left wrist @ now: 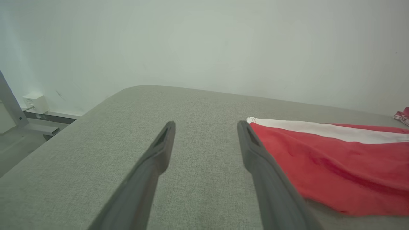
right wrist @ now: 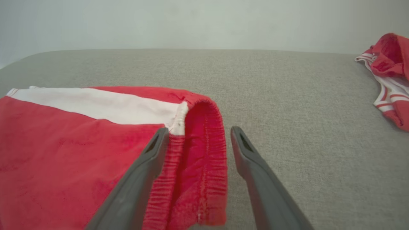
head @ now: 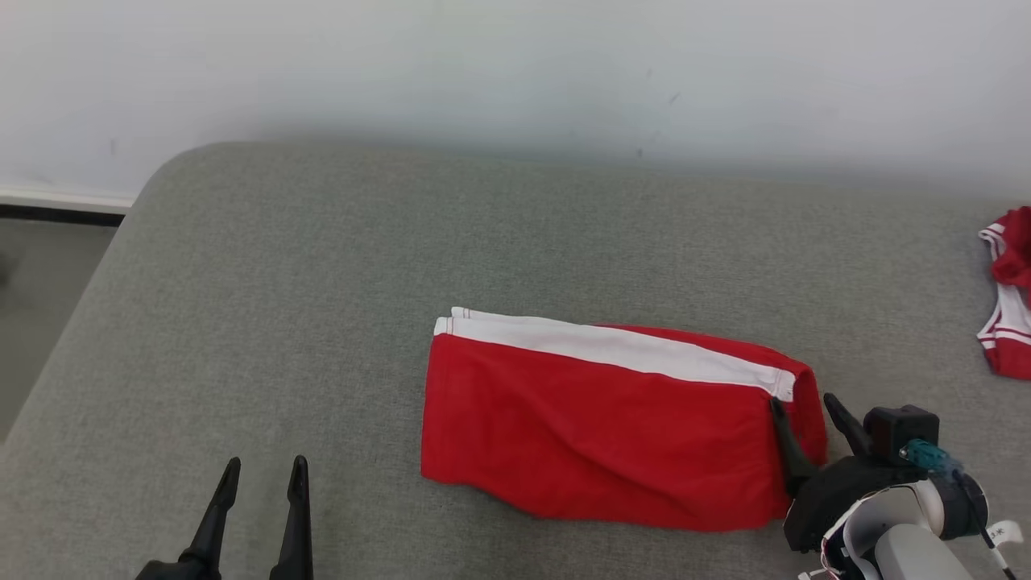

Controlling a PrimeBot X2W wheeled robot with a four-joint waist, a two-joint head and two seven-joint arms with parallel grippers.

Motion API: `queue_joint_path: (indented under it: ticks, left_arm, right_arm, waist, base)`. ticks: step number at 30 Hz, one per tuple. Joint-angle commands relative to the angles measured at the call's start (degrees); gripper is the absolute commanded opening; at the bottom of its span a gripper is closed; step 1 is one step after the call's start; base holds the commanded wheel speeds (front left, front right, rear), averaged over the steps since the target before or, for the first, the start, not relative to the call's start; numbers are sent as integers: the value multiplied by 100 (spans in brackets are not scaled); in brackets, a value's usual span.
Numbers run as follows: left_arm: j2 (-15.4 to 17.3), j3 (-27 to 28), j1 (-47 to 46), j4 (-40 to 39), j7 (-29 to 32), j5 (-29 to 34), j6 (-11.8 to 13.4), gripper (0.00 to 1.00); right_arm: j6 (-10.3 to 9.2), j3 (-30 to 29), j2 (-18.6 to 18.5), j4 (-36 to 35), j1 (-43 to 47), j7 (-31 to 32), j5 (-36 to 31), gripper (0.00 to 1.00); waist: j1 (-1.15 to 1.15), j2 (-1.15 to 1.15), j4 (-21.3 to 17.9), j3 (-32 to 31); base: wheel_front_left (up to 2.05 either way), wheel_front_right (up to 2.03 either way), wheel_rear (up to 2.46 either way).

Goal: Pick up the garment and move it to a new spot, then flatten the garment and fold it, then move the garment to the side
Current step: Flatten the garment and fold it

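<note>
Grey woven-fabric table (head: 322, 282), rounded corner, against a white wall (head: 515, 64). A folded red garment (head: 596, 427) with white band lies flat on it. Jaws of left gripper (head: 267, 461) and right gripper (head: 801, 399) stand spread.

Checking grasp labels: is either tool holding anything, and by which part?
Nothing is held. The right tool is open astride the shorts at the waistband; the left tool is open over bare cushion.
</note>
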Motion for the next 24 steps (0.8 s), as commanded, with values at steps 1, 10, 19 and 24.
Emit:
queue_joint_path:
  ticks: [1,10,19,24]
  left_arm:
    - [-16,8,-67,18,-18,-8,10,100]
    - [-25,44,-76,83,-18,-6,9,100]
    - [10,-23,-133,167,-18,20,9,100]
    - [32,-32,-23,203,-18,21,9,100]
  right_arm:
    - [-14,14,7,210,-97,18,-5,100]
    - [-14,203,268,1188,-270,-95,417,100]
    - [-14,700,221,1366,-495,-253,913,0]
    - [-14,861,-101,1466,-602,-339,1159,0]
  waist:
    - [-1,0,90,75]
    - [-1,0,109,54]
    - [-1,0,50,11]
    - [-1,0,-11,-92]
  base:
    - [0,0,0]
    - [0,0,0]
    - [0,0,0]
    - [0,0,0]
